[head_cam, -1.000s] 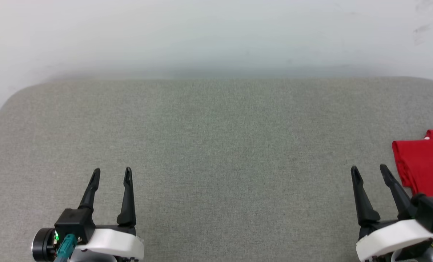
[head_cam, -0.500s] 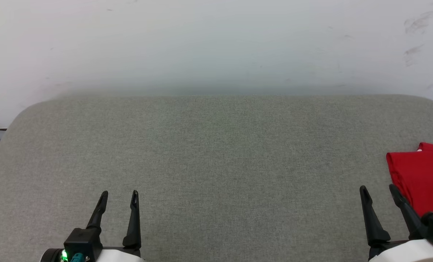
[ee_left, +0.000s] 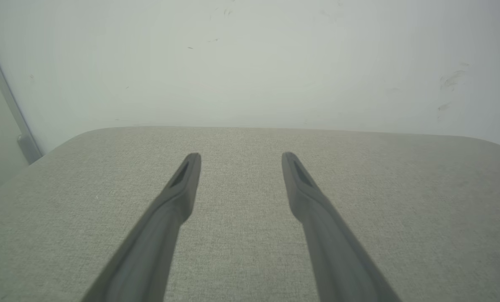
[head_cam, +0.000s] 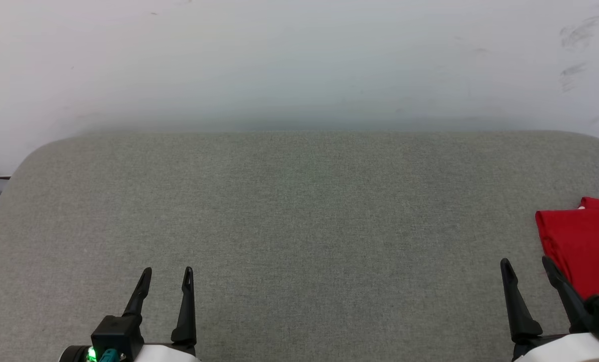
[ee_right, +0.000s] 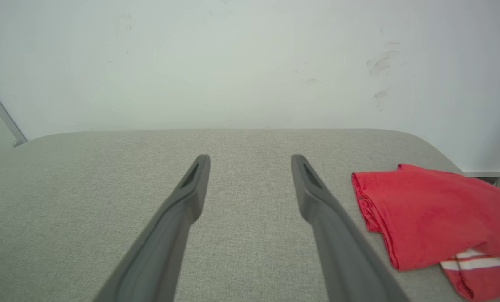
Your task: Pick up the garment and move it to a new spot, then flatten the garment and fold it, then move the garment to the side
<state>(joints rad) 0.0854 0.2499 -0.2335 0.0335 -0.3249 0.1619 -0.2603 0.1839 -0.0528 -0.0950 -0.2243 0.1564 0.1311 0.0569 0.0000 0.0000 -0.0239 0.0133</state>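
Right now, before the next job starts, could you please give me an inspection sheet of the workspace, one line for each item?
Surface: grey fabric-covered surface with rounded corners, flat, no stains seen.
Job's things: red garment lies folded at the surface's right edge; white striped trim shows at its near end in the right wrist view.
Clutter: nothing seen.
Grippers: left gripper open, holding nothing, over bare fabric; right gripper open, holding nothing, the garment beside its fingers, not between them.
Cables: teal connector at the left wrist; no loose cable seen.
Surroundings: white wall behind, with dark scuff marks; grey bar at the far left.
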